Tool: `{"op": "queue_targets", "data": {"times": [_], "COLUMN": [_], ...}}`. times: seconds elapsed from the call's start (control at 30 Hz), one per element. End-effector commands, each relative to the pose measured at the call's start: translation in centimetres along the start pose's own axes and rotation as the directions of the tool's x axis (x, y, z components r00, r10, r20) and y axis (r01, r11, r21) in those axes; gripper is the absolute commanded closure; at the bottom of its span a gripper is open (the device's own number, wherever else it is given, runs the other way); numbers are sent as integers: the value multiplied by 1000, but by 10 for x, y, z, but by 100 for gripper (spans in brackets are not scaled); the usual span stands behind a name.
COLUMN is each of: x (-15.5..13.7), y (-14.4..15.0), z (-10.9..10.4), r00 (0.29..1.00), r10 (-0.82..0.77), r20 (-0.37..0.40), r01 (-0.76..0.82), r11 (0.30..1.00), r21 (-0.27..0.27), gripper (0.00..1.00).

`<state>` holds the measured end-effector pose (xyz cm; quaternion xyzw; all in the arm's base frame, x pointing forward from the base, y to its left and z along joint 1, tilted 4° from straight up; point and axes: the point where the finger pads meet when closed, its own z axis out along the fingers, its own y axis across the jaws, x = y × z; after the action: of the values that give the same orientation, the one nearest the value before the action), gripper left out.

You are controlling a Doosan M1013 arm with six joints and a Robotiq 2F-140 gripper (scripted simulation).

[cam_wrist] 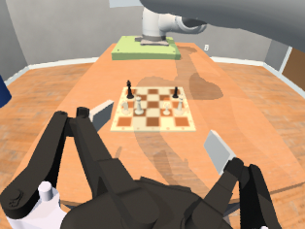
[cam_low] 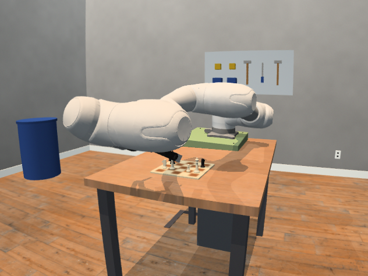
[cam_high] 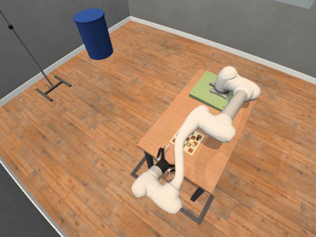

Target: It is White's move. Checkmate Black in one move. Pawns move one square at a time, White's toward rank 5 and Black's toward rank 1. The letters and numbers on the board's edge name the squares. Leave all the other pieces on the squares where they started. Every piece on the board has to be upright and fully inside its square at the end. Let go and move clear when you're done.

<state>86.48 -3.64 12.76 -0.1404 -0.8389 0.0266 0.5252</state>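
Observation:
A small chessboard (cam_high: 190, 151) (cam_low: 157, 170) (cam_wrist: 153, 127) lies in the middle of the wooden table (cam_high: 158, 127) (cam_low: 232, 190) (cam_wrist: 84, 91). In the wrist view two black pieces (cam_wrist: 129, 89) (cam_wrist: 175, 93) stand on the far rows, and several white pieces stand nearer, among them one at the left (cam_wrist: 139, 107) and one at the right (cam_wrist: 181, 103). My gripper (cam_high: 168, 157) (cam_wrist: 160, 124) is open and empty. It hangs over the table's near end, short of the board, pointing along the table toward it. In the exterior view the arm hides most of the gripper.
The arm arches over the board from its green base plate (cam_high: 201, 89) (cam_low: 208, 142) (cam_wrist: 145, 49) at the table's far end. A blue barrel (cam_high: 93, 33) (cam_low: 38, 148) and a metal stand (cam_high: 52, 88) are on the floor far off. A tool panel (cam_low: 249, 73) hangs on the wall.

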Motion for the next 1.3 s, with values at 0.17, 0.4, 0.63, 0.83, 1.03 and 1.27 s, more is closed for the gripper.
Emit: {"op": "queue_targets", "data": {"times": [0.17,0.4,0.63,0.83,1.03,1.27], "x": [26,26,26,30,35,49], "y": [-7,-8,-14,-25,-33,-51], "z": [-13,-13,-14,-7,1,33], "r00": [1000,1000,992,952,911,780], "r10": [0,-4,-33,-67,-82,-98], "r20": [0,14,123,298,405,617], "r01": [0,4,38,95,130,196], "r11": [1000,1000,998,992,987,976], "r21": [0,-5,-41,-80,-93,-93], "gripper": [0,0,0,0,0,0]}}
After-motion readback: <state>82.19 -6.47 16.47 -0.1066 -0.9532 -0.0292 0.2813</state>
